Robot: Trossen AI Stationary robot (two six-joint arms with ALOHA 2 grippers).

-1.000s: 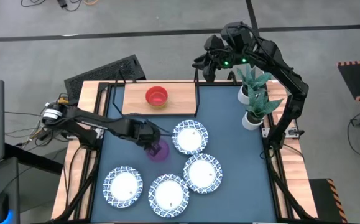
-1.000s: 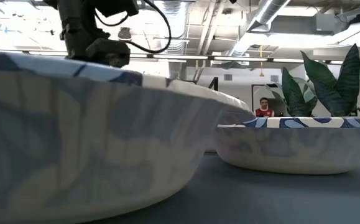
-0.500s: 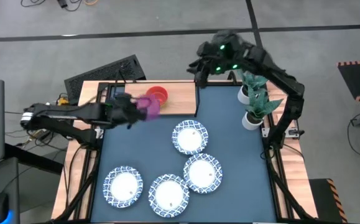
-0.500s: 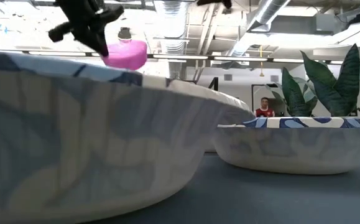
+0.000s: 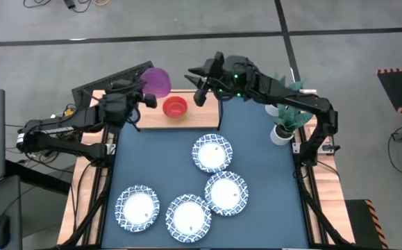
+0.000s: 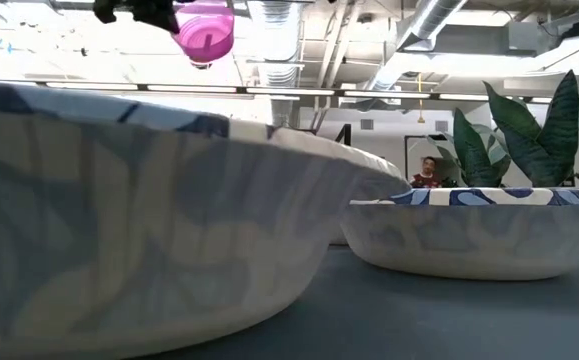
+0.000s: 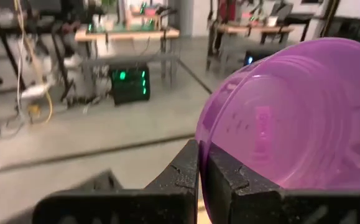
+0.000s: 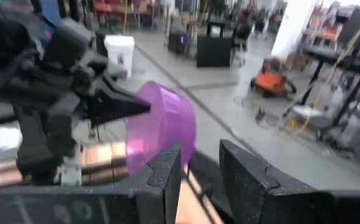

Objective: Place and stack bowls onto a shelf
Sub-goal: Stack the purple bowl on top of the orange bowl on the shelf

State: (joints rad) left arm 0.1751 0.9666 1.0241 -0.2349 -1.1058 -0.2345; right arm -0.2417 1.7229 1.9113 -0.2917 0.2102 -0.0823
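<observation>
The left gripper [image 5: 144, 95] is up in the air above the shelf [image 5: 201, 108], at the far end of the table [image 5: 270, 173], with its jaws pinched tight on the rim of the magenta-purple bowl [image 5: 157, 81]. From the left wrist view the two dark fingers [image 7: 192, 171] meet on the bowl's wall, one inside and one outside, and the bowl [image 7: 291, 118] is tipped on its side. In the low view the same bowl [image 6: 205, 31] hangs high overhead, clear of everything beneath it.

The right gripper [image 5: 201, 89] hovers just beside it over the shelf's far edge, its jaws part-way apart and holding nothing. In the right wrist view its fingers [image 8: 167, 174] stand open with a gap between them, pointing toward the purple bowl [image 8: 161, 127], which sits beyond the fingertips and not between them.

A red bowl [image 5: 175, 107] rests upright on the wooden shelf board, below and just beside the lifted purple one. Four white bowls with blue rims [image 5: 212, 153] lie on the blue table top, well apart from both grippers. Two potted plants [image 5: 284, 114] stand near the right arm.
</observation>
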